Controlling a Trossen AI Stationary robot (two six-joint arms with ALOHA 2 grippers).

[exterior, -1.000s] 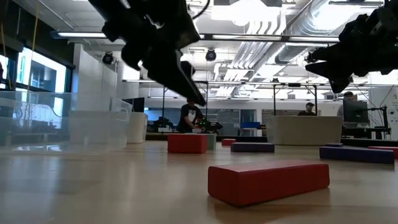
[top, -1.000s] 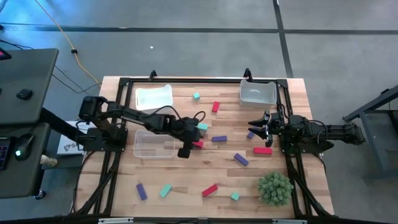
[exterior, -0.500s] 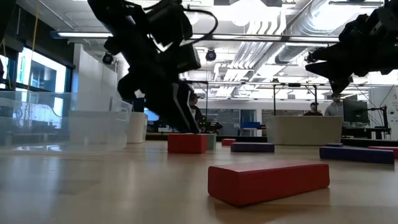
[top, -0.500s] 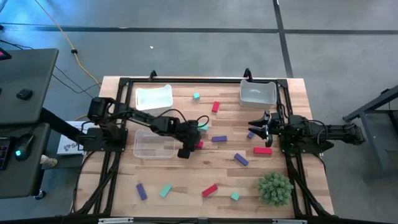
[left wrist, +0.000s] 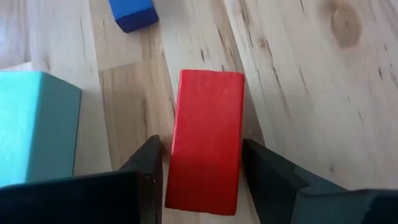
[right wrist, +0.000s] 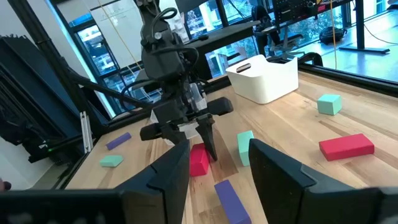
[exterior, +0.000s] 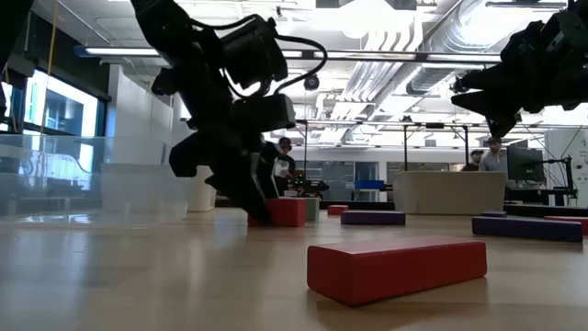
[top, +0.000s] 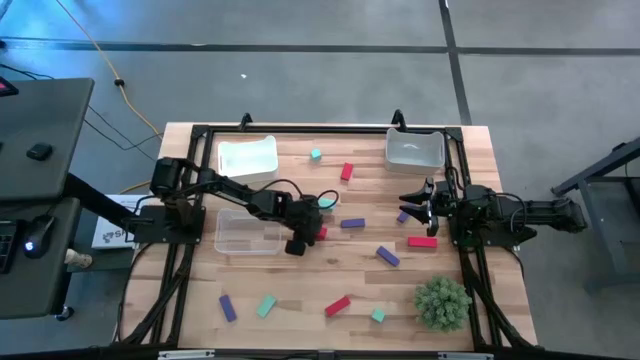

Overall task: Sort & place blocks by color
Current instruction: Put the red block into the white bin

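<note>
A red block (left wrist: 205, 143) lies flat on the wooden table near its middle (top: 318, 232). My left gripper (left wrist: 200, 148) has come down over it from the table's left and stands open, slanting down. One finger stands on each long side of the block's near end. A teal block (left wrist: 37, 124) lies just beside it, and a purple block (left wrist: 132, 12) lies beyond. My right gripper (top: 408, 205) waits open and level at the table's right side, with nothing between its fingers (right wrist: 217, 180). More red, teal and purple blocks lie scattered over the table.
A clear bin (top: 248, 232) stands right beside the left arm, and two more bins stand at the back (top: 247, 157) (top: 414, 149). A green spiky plant ball (top: 441, 302) sits at the front right. A red bar (exterior: 395, 267) lies close to the low camera.
My left gripper has gone down toward the red block and tipped more steeply. Its fingers now stand low at the table on either side of the block. The block has not moved.
</note>
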